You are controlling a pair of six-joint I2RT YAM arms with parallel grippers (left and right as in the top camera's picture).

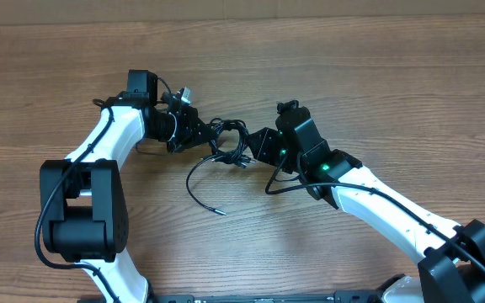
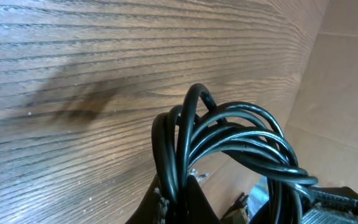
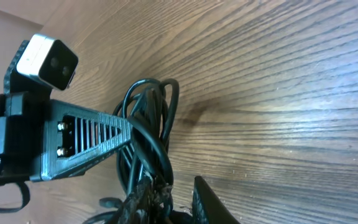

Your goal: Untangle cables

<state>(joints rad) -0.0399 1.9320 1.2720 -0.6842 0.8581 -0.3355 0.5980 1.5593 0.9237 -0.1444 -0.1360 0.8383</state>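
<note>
On the left side of the wooden table [image 1: 352, 67], my left arm [image 1: 112, 139] climbs from its base at the near edge, bends at the wrist and aims the left gripper [image 1: 200, 135] rightward. Its jaws are clamped fully down on the cables [image 1: 228, 136], a small knot of black loops at the table's centre. One strand curls away toward me and ends in a plug tip [image 1: 220, 211] lying on the wood. From the other side the right gripper [image 1: 258, 145] meets the knot, and the right arm [image 1: 377, 202] stretches in low from the near right corner with a green light [image 1: 322, 168] glowing at its wrist. In its wrist view one finger [image 3: 210, 199] sits just beside the strands; I cannot tell whether those jaws have hold of anything
</note>
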